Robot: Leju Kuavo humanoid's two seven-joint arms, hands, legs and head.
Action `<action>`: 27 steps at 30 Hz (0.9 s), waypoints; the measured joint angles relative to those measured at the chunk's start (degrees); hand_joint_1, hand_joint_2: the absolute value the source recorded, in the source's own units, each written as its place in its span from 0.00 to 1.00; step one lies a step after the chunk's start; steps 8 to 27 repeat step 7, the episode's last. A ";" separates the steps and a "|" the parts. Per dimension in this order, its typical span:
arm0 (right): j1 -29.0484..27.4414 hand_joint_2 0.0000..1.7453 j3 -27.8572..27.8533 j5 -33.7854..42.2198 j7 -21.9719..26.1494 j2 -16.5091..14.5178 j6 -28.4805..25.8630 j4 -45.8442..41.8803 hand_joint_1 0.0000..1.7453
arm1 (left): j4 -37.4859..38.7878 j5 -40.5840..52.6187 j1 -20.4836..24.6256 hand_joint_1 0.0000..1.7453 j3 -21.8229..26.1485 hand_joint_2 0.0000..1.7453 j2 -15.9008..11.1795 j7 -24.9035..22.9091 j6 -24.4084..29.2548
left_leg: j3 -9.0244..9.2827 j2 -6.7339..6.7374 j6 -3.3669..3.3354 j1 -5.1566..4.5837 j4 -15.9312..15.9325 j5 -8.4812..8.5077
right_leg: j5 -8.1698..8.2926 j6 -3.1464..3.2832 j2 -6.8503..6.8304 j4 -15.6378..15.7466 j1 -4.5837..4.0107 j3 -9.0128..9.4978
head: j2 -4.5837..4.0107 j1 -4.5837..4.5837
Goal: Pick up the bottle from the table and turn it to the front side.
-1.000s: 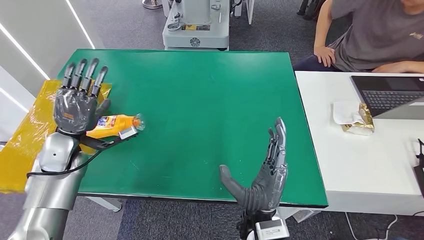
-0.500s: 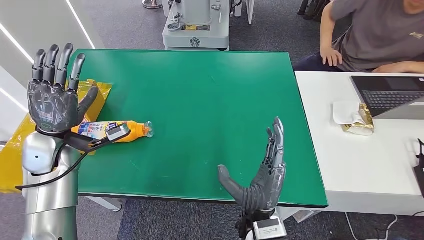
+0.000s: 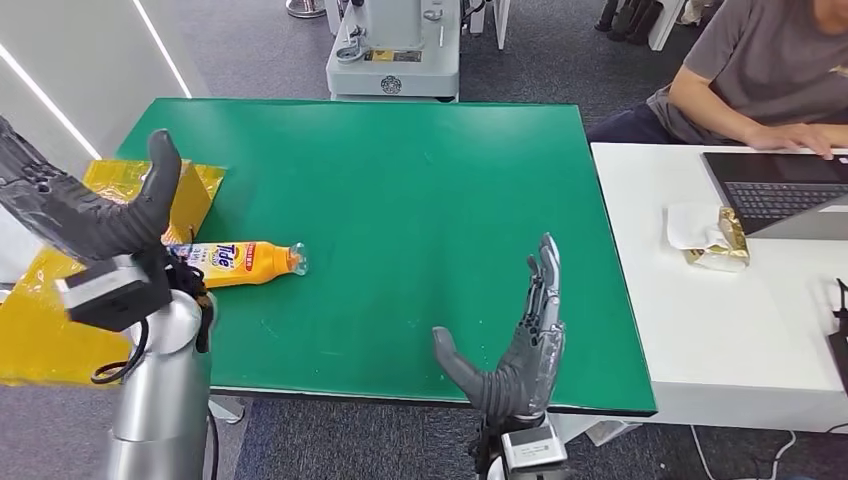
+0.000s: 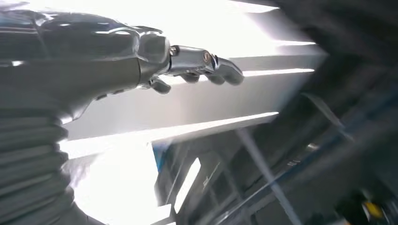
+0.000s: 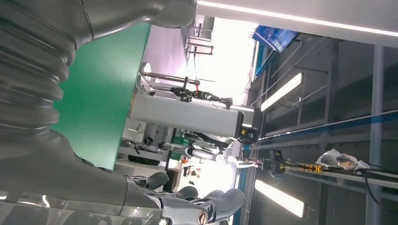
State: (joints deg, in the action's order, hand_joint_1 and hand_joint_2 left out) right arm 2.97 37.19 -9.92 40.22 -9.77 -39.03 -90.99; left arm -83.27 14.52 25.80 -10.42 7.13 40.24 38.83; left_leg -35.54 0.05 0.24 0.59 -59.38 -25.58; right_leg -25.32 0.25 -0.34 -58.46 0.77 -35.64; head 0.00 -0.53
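Note:
An orange Tide bottle [image 3: 238,262] lies on its side near the left edge of the green table [image 3: 400,190], label showing, cap end pointing right. My left hand [image 3: 85,205] is lifted off the table to the left of the bottle, fingers spread and holding nothing; the left wrist view shows the same hand [image 4: 141,56] stretched out against bright ceiling lights. Over the table's front edge, my right hand [image 3: 520,350] stands open with fingers straight and palm facing left, well apart from the bottle. In the right wrist view its fingers [image 5: 206,208] are also extended.
Yellow plastic sheeting [image 3: 60,290] lies at the table's left side. A white table [image 3: 720,300] to the right carries a laptop [image 3: 775,190] and a gold foil packet [image 3: 718,238]. A person [image 3: 760,80] sits there, hands at the laptop's far edge. A grey machine [image 3: 392,50] stands behind the green table.
My left hand has swung up and to the left, away from the bottle. The bottle now lies with its label up. The person's hand moved to the laptop.

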 joint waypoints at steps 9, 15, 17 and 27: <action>0.22 1.00 0.38 -0.15 0.00 0.01 -0.01 0.55 0.00 | -3.05 -17.57 -5.60 0.00 -9.07 1.00 2.80 0.00 -13.37 | 0.00 0.08 -0.08 0.00 0.01 -0.07 | -0.03 -0.03 0.11 0.01 0.00 0.00 | 0.00 0.01; 0.22 1.00 0.38 -0.15 0.00 0.01 -0.01 0.55 0.00 | -3.05 -17.57 -5.60 0.00 -9.07 1.00 2.80 0.00 -13.37 | 0.00 0.08 -0.08 0.00 0.01 -0.07 | -0.03 -0.03 0.11 0.01 0.00 0.00 | 0.00 0.01; 0.22 1.00 0.38 -0.15 0.00 0.01 -0.01 0.55 0.00 | -3.05 -17.57 -5.60 0.00 -9.07 1.00 2.80 0.00 -13.37 | 0.00 0.08 -0.08 0.00 0.01 -0.07 | -0.03 -0.03 0.11 0.01 0.00 0.00 | 0.00 0.01; 0.22 1.00 0.38 -0.15 0.00 0.01 -0.01 0.55 0.00 | -3.05 -17.57 -5.60 0.00 -9.07 1.00 2.80 0.00 -13.37 | 0.00 0.08 -0.08 0.00 0.01 -0.07 | -0.03 -0.03 0.11 0.01 0.00 0.00 | 0.00 0.01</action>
